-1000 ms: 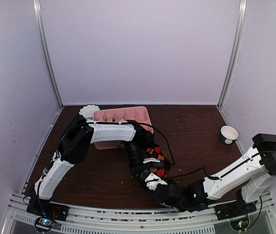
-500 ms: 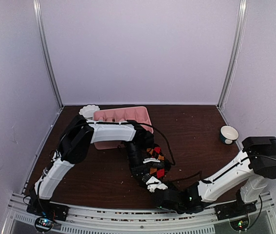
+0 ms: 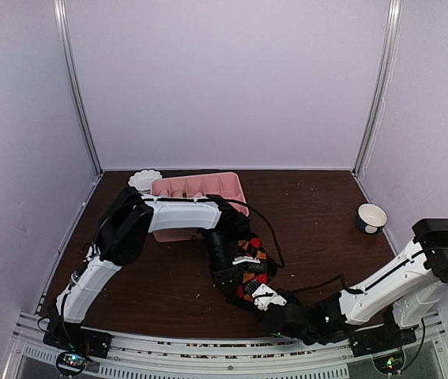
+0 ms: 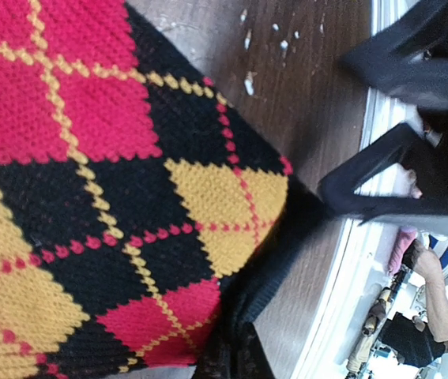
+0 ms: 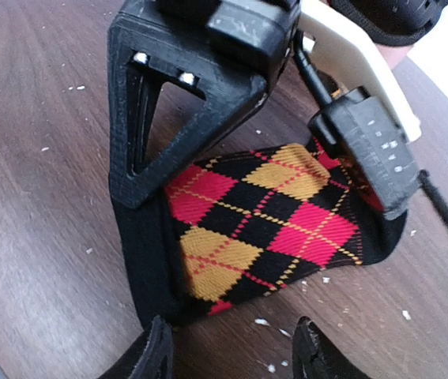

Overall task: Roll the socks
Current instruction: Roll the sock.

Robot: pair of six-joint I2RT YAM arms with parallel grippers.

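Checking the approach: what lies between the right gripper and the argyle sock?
Only bare table with a few white crumbs separates the right gripper from the argyle sock, shown in the right wrist view.

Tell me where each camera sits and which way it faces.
Top external: above and behind the bases, looking down on the table; both arms show, left hand and right hand meeting at the argyle sock.
Left wrist: close over the sock, facing the near rail; the right hand's fingers show at right.
Right wrist: low by the near edge, facing the sock; its own open fingertips below, left hand above.
Shared: both wrist views show the sock and the other hand.
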